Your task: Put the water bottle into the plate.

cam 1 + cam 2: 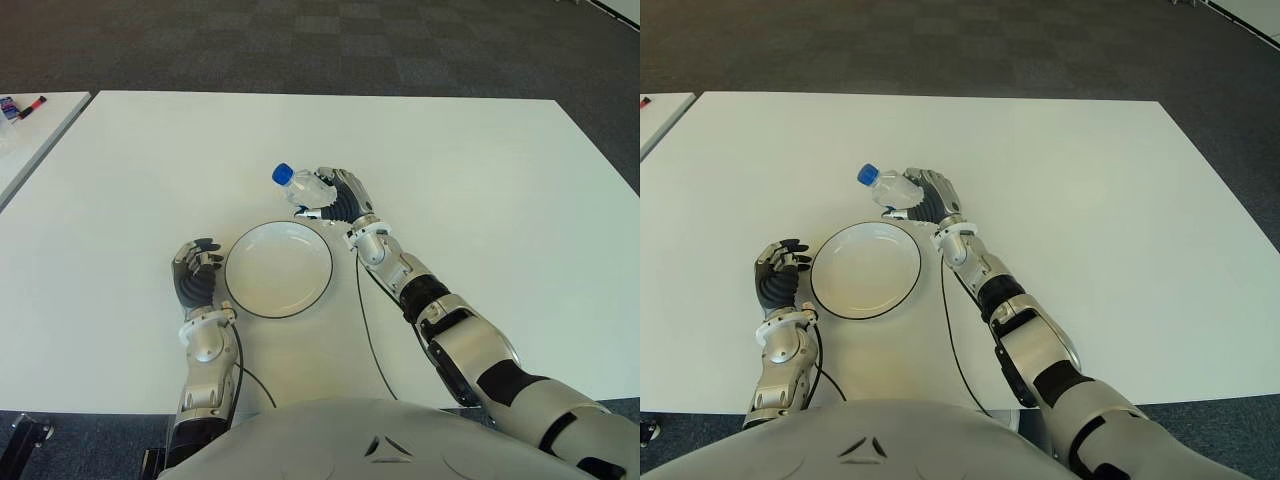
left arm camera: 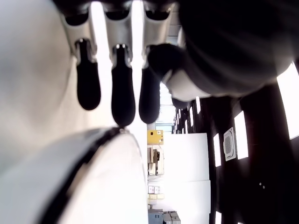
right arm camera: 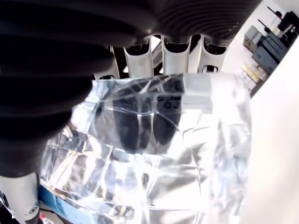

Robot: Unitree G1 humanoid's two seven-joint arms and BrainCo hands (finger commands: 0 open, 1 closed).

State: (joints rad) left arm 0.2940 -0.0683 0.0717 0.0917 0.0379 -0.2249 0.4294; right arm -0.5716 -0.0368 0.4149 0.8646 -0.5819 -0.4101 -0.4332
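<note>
Start at your left: the left hand shows just beside the left edge of the white plate, fingers loosely extended and holding nothing; in its own wrist view the fingertips hang close to the plate's dark rim, and you cannot tell whether they touch it. The plate itself is bare, sitting on the white table in front of the robot's body.

Move right and slightly farther out: the water bottle is held tilted just beyond the plate's far right edge, blue cap pointing to the far left. Your right hand is wrapped round the bottle's body; the right wrist view shows the clear crinkled plastic pressed against the palm with the fingers curled behind it.

So the grasp looks made and the carry is the step in hand. The bottle is clear of the table. Next you likely need to keep it high enough to pass the rim, bring it back toward the plate's centre, lower it, then release.
</note>
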